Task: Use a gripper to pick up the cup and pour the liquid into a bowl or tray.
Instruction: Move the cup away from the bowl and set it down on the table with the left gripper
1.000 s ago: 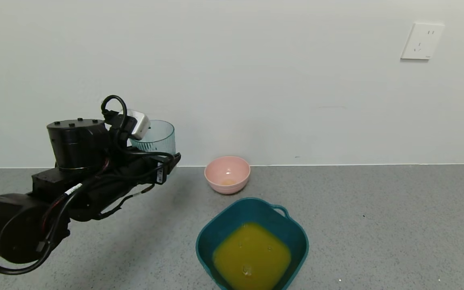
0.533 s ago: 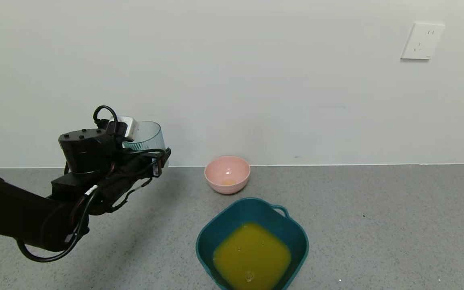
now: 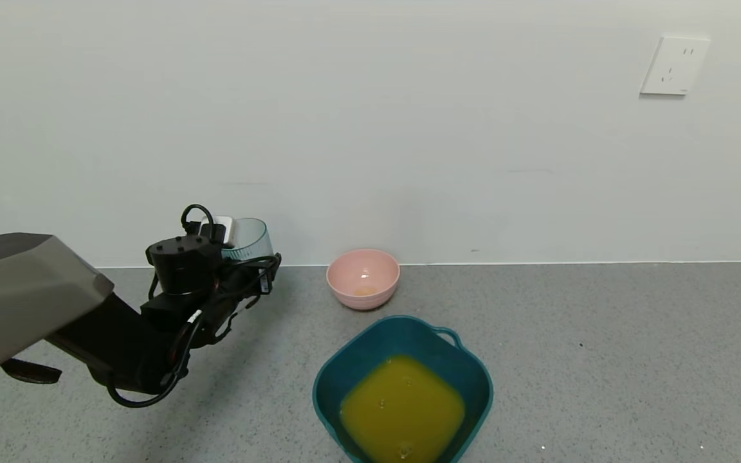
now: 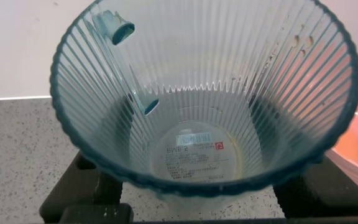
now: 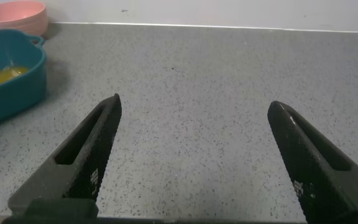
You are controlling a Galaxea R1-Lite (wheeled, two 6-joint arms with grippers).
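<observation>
Cup (image 3: 249,236) at far left, upright in your left hand (image 3: 251,273), fingers clamped on its ribbed lower wall, held off the grey surface (image 3: 602,334) near the back wall. Left wrist view shows it empty: clear ribbed tumbler, label on the base, only a faint film inside. Pink bowl (image 3: 363,278) sits right of the cup, well apart; a small orange trace in its bottom. Teal basin (image 3: 345,366) stands nearer you, just in front of the pink bowl, with the orange liquid (image 3: 401,411) pooled inside it. Pour looks done. Right hand (image 5: 194,155) hangs over bare surface right of the basin, fingers spread wide, holding nothing.

Risks, as judged: set the cup down tilted and it tips on release. Swing right too low and you may clip the pink bowl or jolt the basin, slopping liquid.
</observation>
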